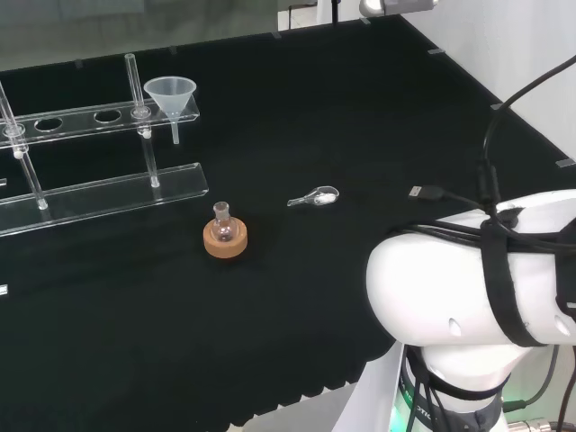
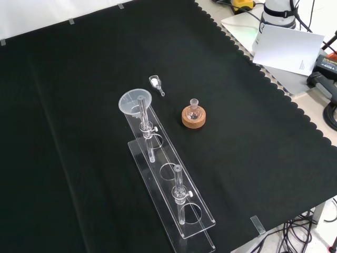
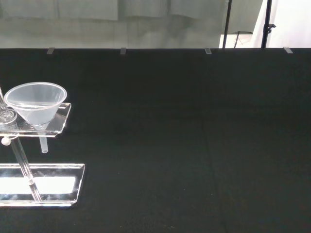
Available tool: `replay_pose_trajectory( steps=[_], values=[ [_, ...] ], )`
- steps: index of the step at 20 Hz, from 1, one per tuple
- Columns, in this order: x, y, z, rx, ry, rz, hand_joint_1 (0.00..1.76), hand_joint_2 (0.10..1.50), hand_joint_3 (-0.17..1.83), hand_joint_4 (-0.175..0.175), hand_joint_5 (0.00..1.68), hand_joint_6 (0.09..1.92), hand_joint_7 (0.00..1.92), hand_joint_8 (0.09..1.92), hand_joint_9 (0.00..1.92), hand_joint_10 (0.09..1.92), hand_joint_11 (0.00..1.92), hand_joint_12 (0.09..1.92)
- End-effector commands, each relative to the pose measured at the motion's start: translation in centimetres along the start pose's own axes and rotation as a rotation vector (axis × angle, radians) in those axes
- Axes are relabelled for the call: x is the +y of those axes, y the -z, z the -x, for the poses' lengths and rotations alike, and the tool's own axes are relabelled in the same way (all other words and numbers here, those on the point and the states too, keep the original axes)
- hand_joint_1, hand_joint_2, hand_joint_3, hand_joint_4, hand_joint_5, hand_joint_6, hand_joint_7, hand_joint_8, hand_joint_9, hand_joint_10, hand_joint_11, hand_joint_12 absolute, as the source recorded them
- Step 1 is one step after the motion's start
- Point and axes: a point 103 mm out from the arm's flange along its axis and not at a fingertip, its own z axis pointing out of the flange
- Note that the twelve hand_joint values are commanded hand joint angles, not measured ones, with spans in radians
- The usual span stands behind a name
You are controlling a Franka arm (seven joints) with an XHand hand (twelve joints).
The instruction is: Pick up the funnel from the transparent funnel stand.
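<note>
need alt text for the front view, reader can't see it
A clear funnel sits in the end hole of a transparent funnel stand on black cloth, untouched. To the right of the funnel are a small flask on a cork ring and a small clear scoop farther back.

Black cloth (image 2: 79, 79) covers the bench (pale wall (image 1: 504, 36) behind, seemingly).

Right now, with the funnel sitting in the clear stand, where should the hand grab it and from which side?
Probably the funnel's wide cone rim, from above: its stem hangs through the end hole of the stand's upper shelf, so only the cone sits exposed.
</note>
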Motion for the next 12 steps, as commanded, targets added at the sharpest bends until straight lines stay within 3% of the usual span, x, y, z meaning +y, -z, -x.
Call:
replay_pose_trajectory(
  steps=[1,4,9,12],
  values=[
    [0.6,-0.1,-0.5,0.000,0.007,-0.015,0.49,0.49,0.34,0.032,0.12,0.09,0.15,0.09,0.15,0.09,0.07,0.66],
    [1.0,-0.3,-1.9,-0.003,0.013,-0.049,0.43,0.55,0.13,0.026,0.01,0.09,0.02,0.09,0.02,0.09,0.01,0.36],
    [1.2,0.5,-3.6,-0.004,0.023,-0.059,0.41,0.57,0.06,0.023,0.00,0.09,0.00,0.09,0.00,0.09,0.00,0.26],
    [1.3,0.6,-3.9,0.068,0.013,-0.013,0.35,0.56,0.05,0.021,0.00,0.09,0.00,0.09,0.00,0.09,0.00,0.25]
  ],
)
